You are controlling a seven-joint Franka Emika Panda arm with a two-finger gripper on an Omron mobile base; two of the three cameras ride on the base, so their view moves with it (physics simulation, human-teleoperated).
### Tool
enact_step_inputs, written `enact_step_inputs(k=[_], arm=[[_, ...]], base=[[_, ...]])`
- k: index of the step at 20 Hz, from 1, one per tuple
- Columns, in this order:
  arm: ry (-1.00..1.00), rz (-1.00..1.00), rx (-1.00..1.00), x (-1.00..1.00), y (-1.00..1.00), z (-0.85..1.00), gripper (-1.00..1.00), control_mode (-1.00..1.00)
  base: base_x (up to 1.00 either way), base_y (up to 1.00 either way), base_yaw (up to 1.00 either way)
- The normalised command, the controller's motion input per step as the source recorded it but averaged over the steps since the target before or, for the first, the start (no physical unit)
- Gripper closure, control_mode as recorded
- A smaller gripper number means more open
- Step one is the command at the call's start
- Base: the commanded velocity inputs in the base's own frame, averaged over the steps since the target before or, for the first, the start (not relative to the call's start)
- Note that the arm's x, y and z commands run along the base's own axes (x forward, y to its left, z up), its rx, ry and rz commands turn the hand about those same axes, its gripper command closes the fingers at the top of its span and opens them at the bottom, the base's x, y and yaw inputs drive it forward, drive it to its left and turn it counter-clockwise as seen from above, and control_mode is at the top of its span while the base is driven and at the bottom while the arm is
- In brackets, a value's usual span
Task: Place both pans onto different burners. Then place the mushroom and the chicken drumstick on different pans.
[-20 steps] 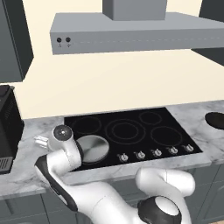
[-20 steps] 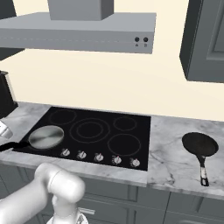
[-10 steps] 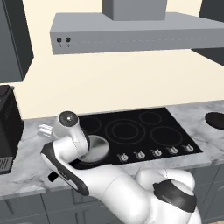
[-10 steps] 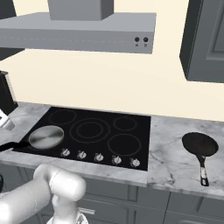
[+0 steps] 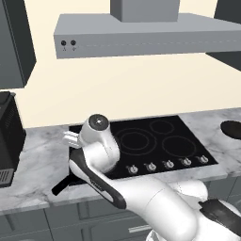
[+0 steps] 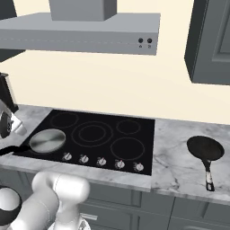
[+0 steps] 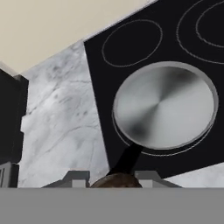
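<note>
Below the silver pan (image 7: pixel 165 105), the half-hidden brown end of its handle shows between the jaws.

Silver pan (image 6: pixel 47 140) sits on the front-left burner (image 7: pixel 192 146) — dark pan (image 6: pixel 205 148) on the marble counter (image 6: pixel 179 157).

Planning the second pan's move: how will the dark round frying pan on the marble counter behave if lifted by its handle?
The dark frying pan looks rigid. Gripped at its handle's far end, the bowl would probably droop. Its flat base should slide, not roll.
</note>
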Motion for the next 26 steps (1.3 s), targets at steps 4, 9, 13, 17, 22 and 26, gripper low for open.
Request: enact_step_inputs(k=[4,9,13,17,22,26], arm=[[0.0,0.0,0.0,-0.05,-0.74,-0.01,1.0,-1.0],[0.01,0.0,0.02,0.05,-0.48,-0.14,1.0,-1.0],[0.05,0.0,0.01,0.15,-0.18,-0.23,1.0,-1.0],[0.04,0.0,0.0,0.19,-0.22,-0.2,1.0,-1.0],[0.07,0.0,0.0,0.35,-0.09,-0.3,1.0,-1.0],[0.09,0.0,-0.03,0.42,0.0,-0.37,1.0,-1.0]], base=[[0.0,0.0,0.0],[0.0,0.0,0.0],[0.0,0.0,0.0],[0.0,0.0,0.0],[0.0,0.0,0.0],[0.0,0.0,0.0]])
